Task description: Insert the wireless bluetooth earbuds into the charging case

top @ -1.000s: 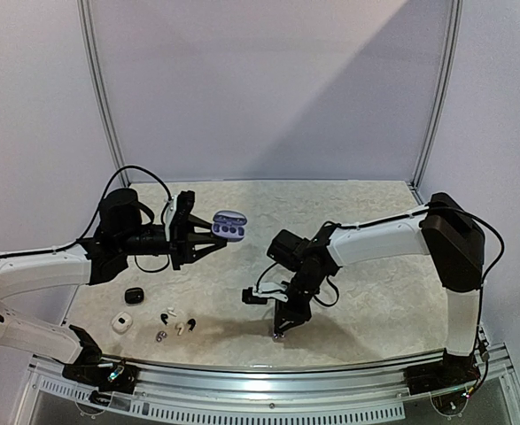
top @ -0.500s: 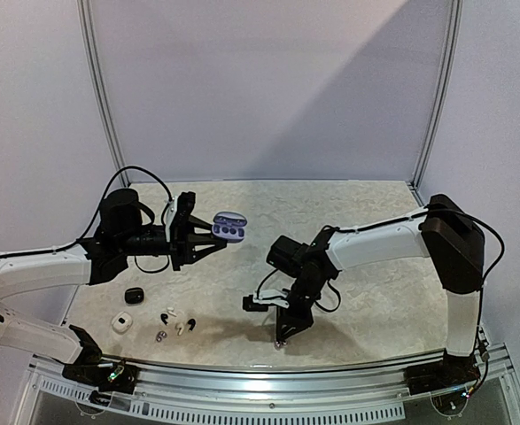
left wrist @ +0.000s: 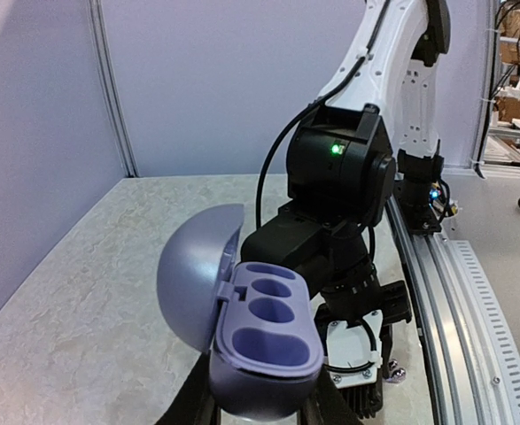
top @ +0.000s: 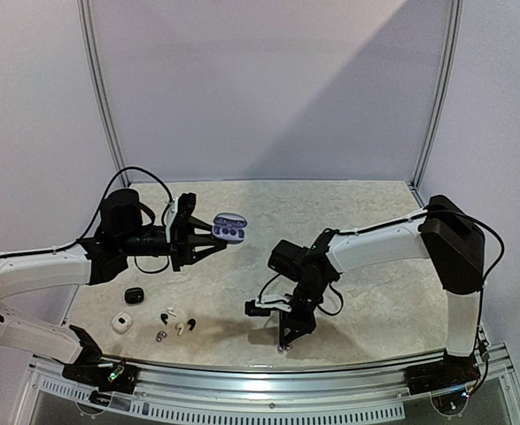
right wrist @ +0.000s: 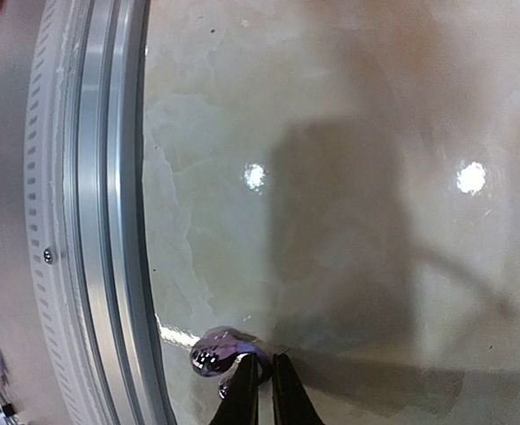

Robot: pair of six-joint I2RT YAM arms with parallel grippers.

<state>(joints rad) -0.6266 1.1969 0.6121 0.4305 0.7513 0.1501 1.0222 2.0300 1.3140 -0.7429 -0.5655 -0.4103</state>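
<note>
A pebble-shaped lavender plastic charging case [left wrist: 260,354], lid open and all three wells empty, is clamped in the left gripper [top: 211,236], well back from the ribbed aluminium rail [right wrist: 100,221]. Just beside that rail, the right gripper [right wrist: 264,382] stands tip-down on the marbled table [right wrist: 375,133], fingers pinched to a slit against a glossy lavender earbud [right wrist: 217,356]; whether it is gripped cannot be told.

no legible text, labels or numbers anywhere
</note>
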